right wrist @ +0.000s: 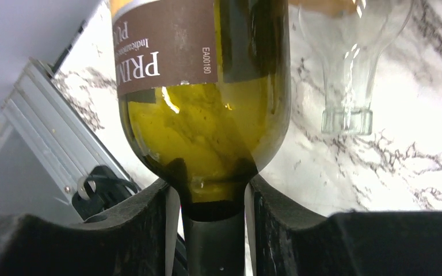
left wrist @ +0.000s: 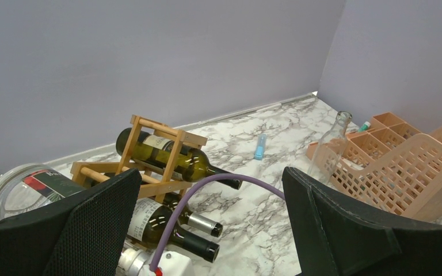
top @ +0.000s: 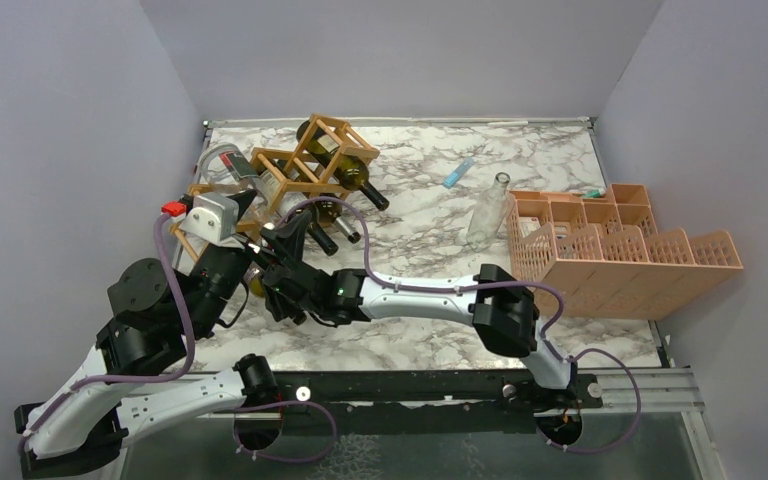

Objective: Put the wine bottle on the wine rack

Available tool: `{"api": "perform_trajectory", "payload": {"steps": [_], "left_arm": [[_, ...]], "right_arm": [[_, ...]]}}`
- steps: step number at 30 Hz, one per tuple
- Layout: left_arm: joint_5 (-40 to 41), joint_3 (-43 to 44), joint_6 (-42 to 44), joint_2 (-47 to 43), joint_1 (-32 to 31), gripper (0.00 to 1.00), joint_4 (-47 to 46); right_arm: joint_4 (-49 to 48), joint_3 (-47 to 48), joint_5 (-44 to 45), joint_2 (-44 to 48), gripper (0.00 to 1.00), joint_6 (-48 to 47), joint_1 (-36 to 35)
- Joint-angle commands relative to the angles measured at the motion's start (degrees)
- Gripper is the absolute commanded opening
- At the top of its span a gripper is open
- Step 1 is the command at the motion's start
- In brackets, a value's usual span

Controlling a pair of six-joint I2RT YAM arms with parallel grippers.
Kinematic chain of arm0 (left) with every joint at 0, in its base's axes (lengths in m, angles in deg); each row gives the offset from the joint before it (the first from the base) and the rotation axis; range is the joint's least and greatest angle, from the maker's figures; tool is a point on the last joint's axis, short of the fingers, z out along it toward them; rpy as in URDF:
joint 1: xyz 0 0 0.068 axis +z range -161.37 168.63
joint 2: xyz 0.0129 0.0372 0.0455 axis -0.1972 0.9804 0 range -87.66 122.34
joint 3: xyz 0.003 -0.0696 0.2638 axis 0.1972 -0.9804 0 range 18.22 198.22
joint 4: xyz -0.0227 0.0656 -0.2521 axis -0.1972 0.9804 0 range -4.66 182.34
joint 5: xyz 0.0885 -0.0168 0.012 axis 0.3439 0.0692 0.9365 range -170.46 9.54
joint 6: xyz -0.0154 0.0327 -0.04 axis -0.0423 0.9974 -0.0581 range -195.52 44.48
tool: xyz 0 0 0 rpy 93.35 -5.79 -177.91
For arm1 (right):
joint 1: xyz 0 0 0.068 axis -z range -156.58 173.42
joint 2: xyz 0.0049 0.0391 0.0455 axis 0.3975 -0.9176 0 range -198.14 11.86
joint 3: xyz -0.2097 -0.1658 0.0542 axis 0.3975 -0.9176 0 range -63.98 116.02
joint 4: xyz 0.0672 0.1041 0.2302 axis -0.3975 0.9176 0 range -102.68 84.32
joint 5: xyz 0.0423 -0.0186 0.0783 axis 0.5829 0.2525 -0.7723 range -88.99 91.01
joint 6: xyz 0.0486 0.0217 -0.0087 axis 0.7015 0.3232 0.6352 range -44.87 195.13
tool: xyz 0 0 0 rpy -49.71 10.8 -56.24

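1. right gripper [right wrist: 210, 192]: fingers flank the neck of the wine bottle [right wrist: 207, 132]. thin light slivers show on each side of the neck, so can't tell if it's clamped or just loose.
2. wine bottle: green glass, brown label, neck pointing at the right wrist cam. it's at the near-left end of the wine rack [left wrist: 161, 127].
3. in the top view both arms cover that bottle. only bits of the rack show at the top edge of the right wrist view, so can't tell whether it's seated in the rack.
4. its label is cut off by the frame edge; only "prim" and small print are readable.
5. left gripper [left wrist: 211, 172]: jaws wide apart, nothing between them, hanging just near-left of the rack.
6. rack holds green bottles, with two dark necks poking out low on its right side.
7. clear bottle [right wrist: 348, 57] lies beside the wine bottle, body cut off, seat unclear.
8. well right of the rack: upright clear bottle [top: 488, 212] just beside a pink crate [top: 620, 255].
9. small blue item [top: 458, 173] right of the rack, too small to identify.
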Motion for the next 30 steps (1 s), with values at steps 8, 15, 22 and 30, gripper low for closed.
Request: {"api": "perform_trajectory", "payload": {"steps": [8,15,22,30], "left_arm": [[1.6,0.8,1.1,0.1,-0.3,0.99,-0.1],[1.8,0.6,1.0,-0.2,-0.3,0.99,-0.1],[2.0,0.6,1.1,-0.4,-0.3,0.99,0.0],[2.2,0.4,1.1,-0.7,-0.3,0.99,-0.1]], "right_arm": [[-6.7,3.7,4.3,1.0,0.44,-1.1,0.1],[-11.0,1.3,4.8,1.8,0.37,-0.5,0.2],[-12.5,2.2,6.1,0.7,0.29,-0.5,0.6],[-16.8,1.2,6.9,0.2,0.28,-1.5,0.7]]}}
